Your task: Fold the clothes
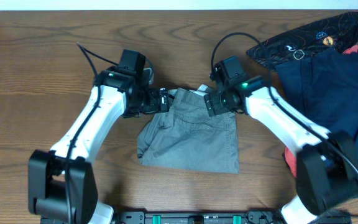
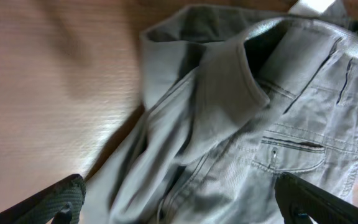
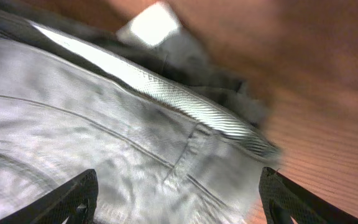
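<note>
A brown wooden table (image 1: 36,93) filled the scene, its grain running left to right. Along the far edge lay a pale strip (image 1: 166,4), white and faintly blue. In the left wrist view, soft light glared off the bare wood (image 2: 98,134).

The desk (image 1: 36,81) is dark brown wood with grain running side to side — darker streaks and swirls show across its left part. A pale strip (image 1: 166,4) borders its far edge. In the left wrist view its surface carries a soft sheen.
</note>
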